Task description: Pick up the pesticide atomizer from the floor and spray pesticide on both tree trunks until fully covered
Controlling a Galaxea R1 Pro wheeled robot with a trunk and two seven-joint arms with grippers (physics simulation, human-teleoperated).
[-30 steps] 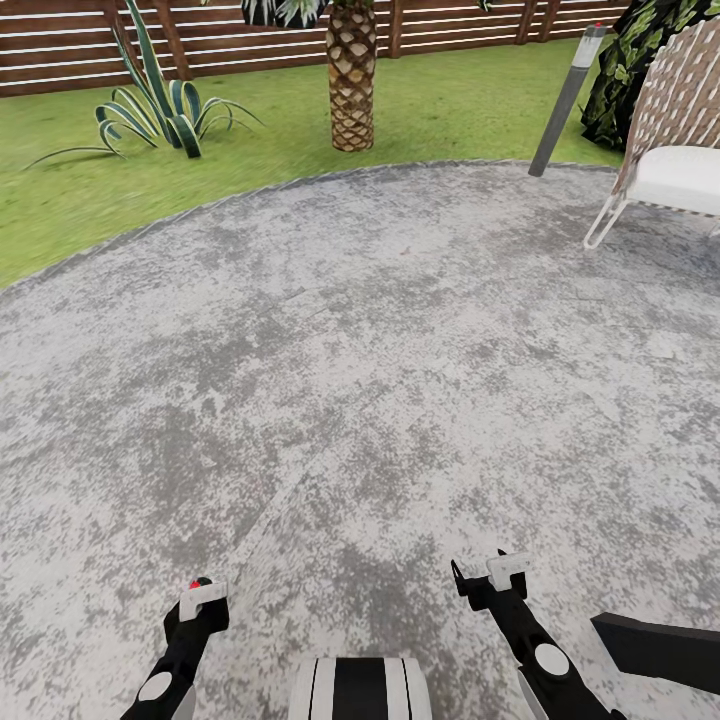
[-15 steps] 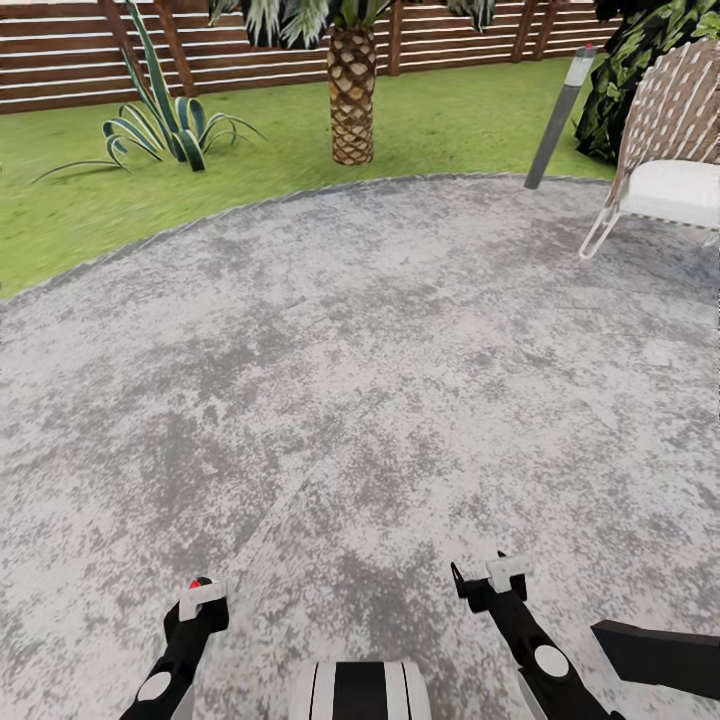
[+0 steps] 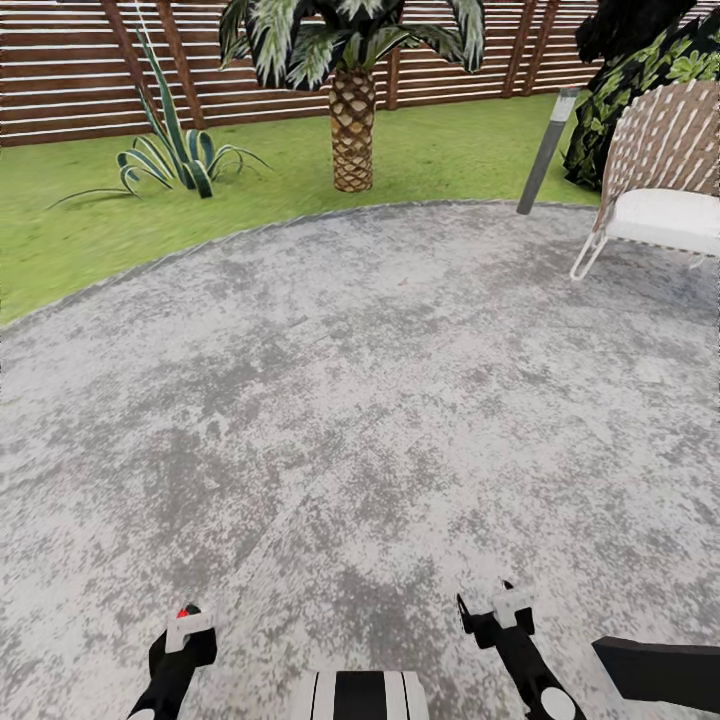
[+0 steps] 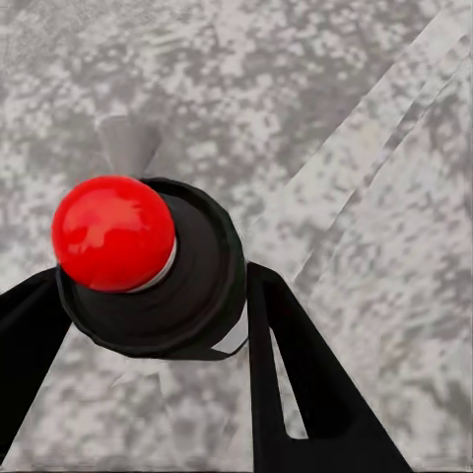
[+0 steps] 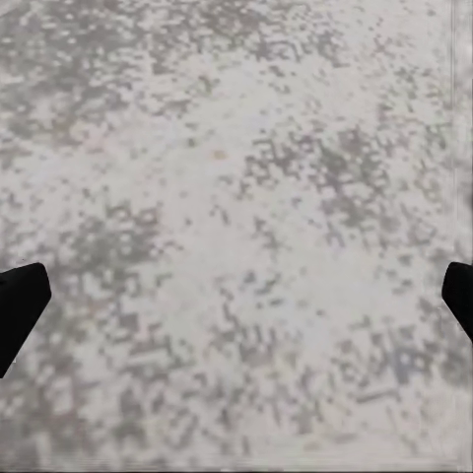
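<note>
Robot on the round, mottled grey stone paving, facing the far edge of the garden. The left gripper was closed on the pesticide atomizer, a small dark round-bodied bottle with a glossy red ball top, held clear above the paving between two flat black fingers. In the head view the left gripper sat at the near edge of the paving, with a speck of the red top visible at its tip. The right gripper held nothing; in the right wrist view its two dark fingertips stood far apart at either side, so its jaws were open.

Progress, as judged: the pick-up appeared complete, while spraying had not begun; no white specks of pesticide were visible and neither bare grey-tan tree trunk was in sight. Reaching both trees and coating each trunk remained.

Surroundings: blurry green lawn bordered the paving's far edge. On it stood a short palm with a woven brown trunk, a spiky striped agave-like plant and a slim grey post lamp. A white-cushioned wicker chair occupied the paving's far right edge, with a dark leafy shrub behind it. A reddish-brown horizontal-slat wooden fence closed the background.
</note>
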